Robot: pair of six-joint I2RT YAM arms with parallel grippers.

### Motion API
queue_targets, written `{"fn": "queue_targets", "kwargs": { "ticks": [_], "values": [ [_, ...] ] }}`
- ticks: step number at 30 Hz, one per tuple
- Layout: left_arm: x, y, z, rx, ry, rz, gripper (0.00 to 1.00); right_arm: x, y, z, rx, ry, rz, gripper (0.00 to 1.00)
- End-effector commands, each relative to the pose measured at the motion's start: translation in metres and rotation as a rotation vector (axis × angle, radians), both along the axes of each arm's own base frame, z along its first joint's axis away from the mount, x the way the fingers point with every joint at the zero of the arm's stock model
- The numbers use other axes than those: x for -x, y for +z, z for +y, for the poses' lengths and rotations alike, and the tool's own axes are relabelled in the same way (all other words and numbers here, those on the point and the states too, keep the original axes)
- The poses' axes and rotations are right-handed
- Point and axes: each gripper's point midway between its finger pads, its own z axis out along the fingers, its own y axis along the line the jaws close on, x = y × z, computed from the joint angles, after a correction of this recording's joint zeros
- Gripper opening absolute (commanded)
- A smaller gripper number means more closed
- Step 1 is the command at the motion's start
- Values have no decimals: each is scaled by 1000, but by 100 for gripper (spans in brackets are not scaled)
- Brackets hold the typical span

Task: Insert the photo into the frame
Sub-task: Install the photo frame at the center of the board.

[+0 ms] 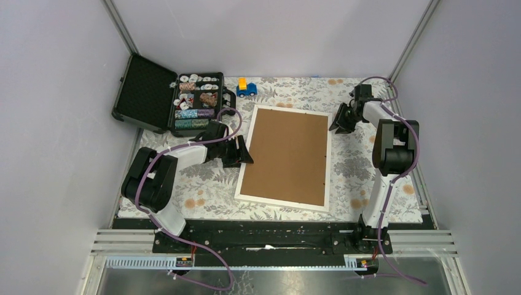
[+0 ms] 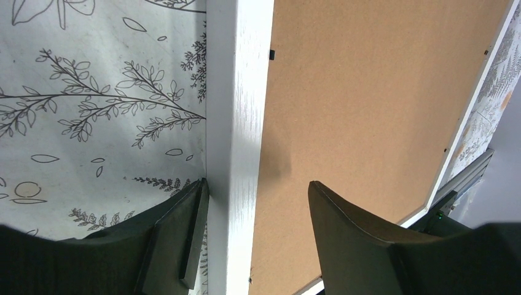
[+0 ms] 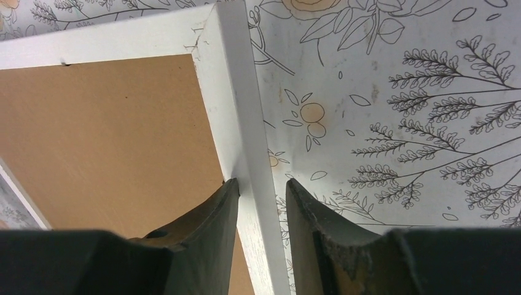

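Note:
The white frame (image 1: 287, 153) lies face down in the middle of the floral cloth, its brown back up. The photo is hidden or out of view. My left gripper (image 1: 241, 150) stands open across the frame's left rail (image 2: 236, 92). One of its fingers (image 2: 184, 233) rests against the rail's outer edge and the other hangs over the brown back, so the left gripper (image 2: 258, 182) straddles the rail loosely. My right gripper (image 1: 340, 123) is at the frame's right rail near the far corner. There the right gripper (image 3: 262, 180) is partly open over the narrow white rail (image 3: 230, 80).
An open black case (image 1: 144, 92) with several stacks of poker chips (image 1: 195, 101) stands at the back left, close behind the left arm. A small blue toy car (image 1: 246, 88) sits at the back edge. Grey walls enclose the floral cloth (image 1: 203, 190) on three sides.

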Motion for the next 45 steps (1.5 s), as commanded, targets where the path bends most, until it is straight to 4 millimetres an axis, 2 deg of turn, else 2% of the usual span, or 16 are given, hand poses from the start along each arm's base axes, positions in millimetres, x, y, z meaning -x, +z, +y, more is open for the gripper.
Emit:
{"fn": "queue_targets", "kwargs": {
  "ticks": [1,17,26,30,35,39,45],
  "values": [
    [-8,9,-9,44,-29,-35,66,9,-16,6,-14,23,37,41],
    [-9,9,-10,48,-32,-34,66,12,-35,19,9,57,72,41],
    [-11,10,-13,60,-34,-32,65,25,-51,61,52,122,119,41],
    [-10,11,-13,61,-36,-33,65,26,-56,73,68,153,132,41],
    [-10,8,-12,55,-35,-27,65,19,-57,75,105,195,138,42],
    [-11,6,-12,51,-33,-23,65,15,-60,68,165,242,159,41],
    [-19,2,-9,32,-13,-18,66,8,-61,64,206,361,171,41]
  ]
}}
